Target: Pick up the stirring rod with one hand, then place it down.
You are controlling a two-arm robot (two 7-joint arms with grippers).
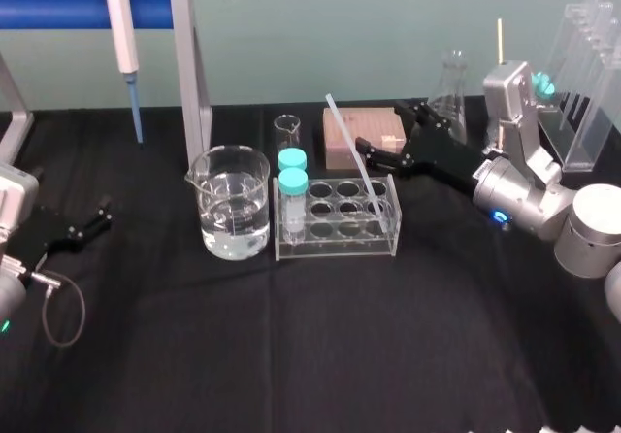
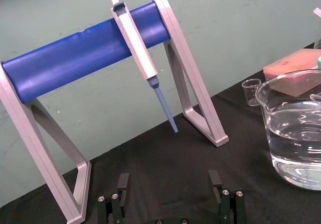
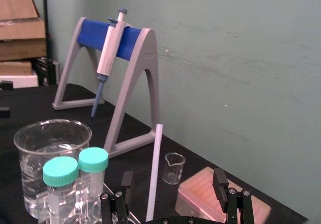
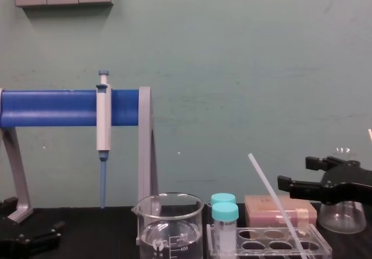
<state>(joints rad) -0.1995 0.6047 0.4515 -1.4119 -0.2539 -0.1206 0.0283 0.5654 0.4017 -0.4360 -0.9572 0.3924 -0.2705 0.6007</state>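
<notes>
Though my right gripper [image 1: 383,128] hovers, jaws apart, close to the stirring rod [image 1: 351,153] leaning in the rack [image 1: 337,249], nothing is lifted yet. My left gripper [image 1: 101,213] sits parked, fingers spread.

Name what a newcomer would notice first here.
The blue-barred pipette stand at the rear left dominates, with a pipette hanging from it. At centre, the stirring rod leans up out of a clear tube rack beside a water-filled beaker. The right gripper reaches in from the right, open and close to the rod; the left gripper sits open at the table's left edge.
</notes>
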